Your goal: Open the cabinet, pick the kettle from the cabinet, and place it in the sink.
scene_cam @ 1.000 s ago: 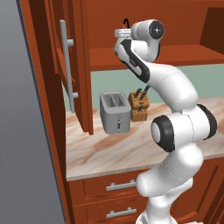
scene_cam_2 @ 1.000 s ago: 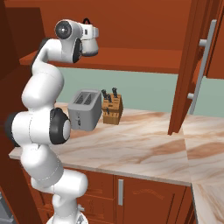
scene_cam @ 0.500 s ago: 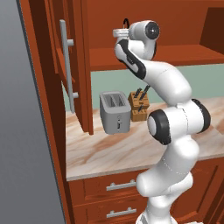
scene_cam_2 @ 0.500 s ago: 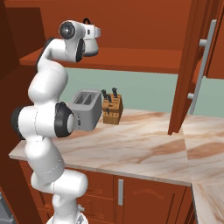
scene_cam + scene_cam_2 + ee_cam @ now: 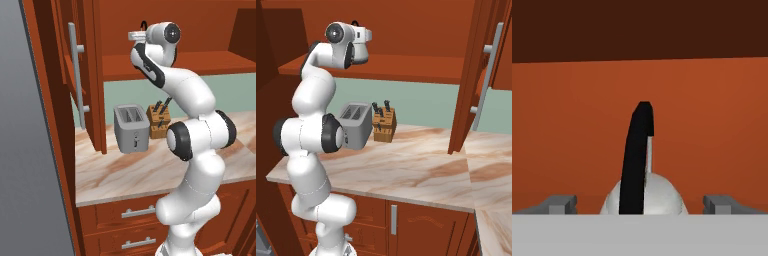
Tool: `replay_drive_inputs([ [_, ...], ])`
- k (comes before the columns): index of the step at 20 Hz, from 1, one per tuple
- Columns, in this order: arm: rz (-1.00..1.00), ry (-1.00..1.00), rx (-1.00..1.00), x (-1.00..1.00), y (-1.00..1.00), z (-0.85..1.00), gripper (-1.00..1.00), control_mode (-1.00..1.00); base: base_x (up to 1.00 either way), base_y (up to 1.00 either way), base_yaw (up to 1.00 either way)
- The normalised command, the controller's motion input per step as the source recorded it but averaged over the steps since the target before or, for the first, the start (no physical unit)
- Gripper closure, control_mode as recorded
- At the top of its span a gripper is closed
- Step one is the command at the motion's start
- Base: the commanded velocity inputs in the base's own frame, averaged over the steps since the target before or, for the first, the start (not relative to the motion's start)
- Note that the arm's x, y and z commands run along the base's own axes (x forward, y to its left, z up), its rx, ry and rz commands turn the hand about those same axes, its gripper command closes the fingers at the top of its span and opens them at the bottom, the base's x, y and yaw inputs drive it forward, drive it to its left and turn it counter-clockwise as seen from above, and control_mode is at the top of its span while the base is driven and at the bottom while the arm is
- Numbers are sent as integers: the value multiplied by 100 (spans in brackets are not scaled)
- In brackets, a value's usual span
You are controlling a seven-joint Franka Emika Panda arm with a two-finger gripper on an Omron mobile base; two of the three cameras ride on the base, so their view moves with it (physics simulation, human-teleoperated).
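Two wide-spread tool [image 5: 640, 204] fingers flank smooth rounded silver kettle's [image 5: 662, 196] black arched handle.

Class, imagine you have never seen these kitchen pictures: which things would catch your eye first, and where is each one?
The white robot arm rises tall before the marbled counter, its hand lifted to the open cabinet. In the hand view, the kettle, silver with a black arched handle, sits between the open fingertips. On the counter, a grey toaster stands beside a wooden knife block.
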Motion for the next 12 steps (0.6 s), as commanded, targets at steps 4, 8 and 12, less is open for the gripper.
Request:
replay_drive_inputs([
  [4, 0, 0, 0, 19, 6, 2, -100, -100, 0, 0, 0],
  [8, 0, 0, 0, 21, 10, -2, -100, -100, 0, 0, 0],
  [12, 0, 0, 0, 15, 5, -4, -100, -100, 0, 0, 0],
])
